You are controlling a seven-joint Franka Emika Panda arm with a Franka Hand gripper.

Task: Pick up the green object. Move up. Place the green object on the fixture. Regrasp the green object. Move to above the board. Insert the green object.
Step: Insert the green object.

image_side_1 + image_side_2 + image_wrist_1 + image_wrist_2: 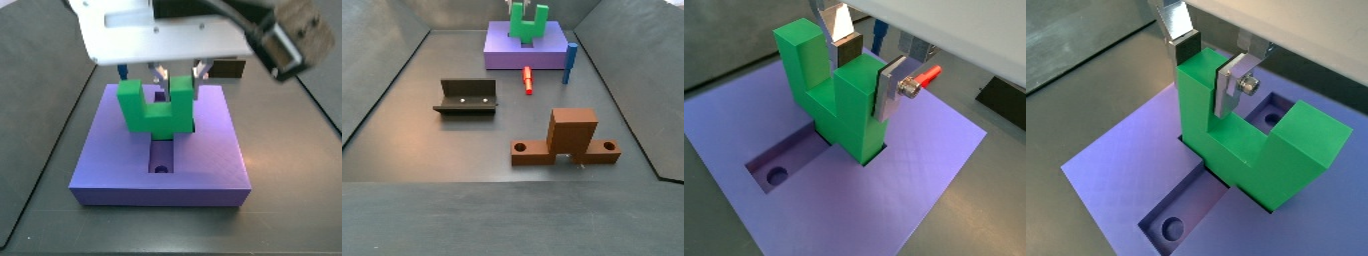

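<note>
**Inspector:** Wrist views first. Where is the pincer (866, 72), and what is its state?

**Assistant:** It sits directly over the purple board (911, 170), clamped on one upright arm of the green object (842, 95). In both wrist views the silver fingers (1237, 82) press that arm from opposite faces, with the dark pads against the green.

**Inspector:** Position of the green object?

**Assistant:** Upright, notch facing up, and its base is down in the cross-shaped recess (1193, 200) of the board. In a wrist view the lower edge sits below the board's top face. How deep it goes I cannot tell.

**Inspector:** What remains open in the recess?

**Assistant:** A slot arm extending from the block with a round hole (776, 176) at its end; a second hole (1272, 118) shows on the far side of the block (partly hidden by the green arm).

**Inspector:** Side views?

**Assistant:** One shows the block (156, 108) standing near the board's middle with the pincer above it. In another, the board (502, 45) lies at the far end of the worktop (422, 110), with a slim blue peg (571, 62) standing just beside its edge and a red peg (527, 80) lying just in front. The dark fixture (465, 97) stands well apart from the board, nothing on it. The brown cross-shaped piece (569, 137) sits nearest the camera.
</note>
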